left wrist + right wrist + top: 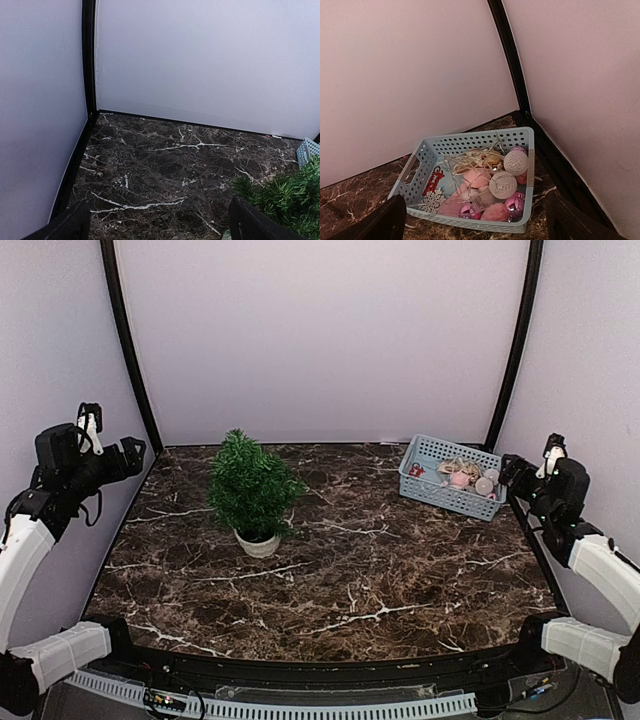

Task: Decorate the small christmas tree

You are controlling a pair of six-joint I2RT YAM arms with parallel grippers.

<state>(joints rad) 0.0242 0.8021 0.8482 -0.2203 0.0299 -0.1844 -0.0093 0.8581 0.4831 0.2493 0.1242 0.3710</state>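
The small christmas tree (pixel 250 485), bushy, dark green and cone-shaped, stands upright in its round white pot (pixel 258 543), at ten o'clock from the centre of the table (pixel 400 580).

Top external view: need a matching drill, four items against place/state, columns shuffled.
Column 1
1. small christmas tree
2. basket
3. left gripper
4. right gripper

Column 2
A. far right corner of the table, holding ornaments
B. left of centre, upright in a white pot
C. open, raised over the table's left edge
D. open, close to the basket's right end

Pairs: 1-B, 2-A, 3-C, 4-D
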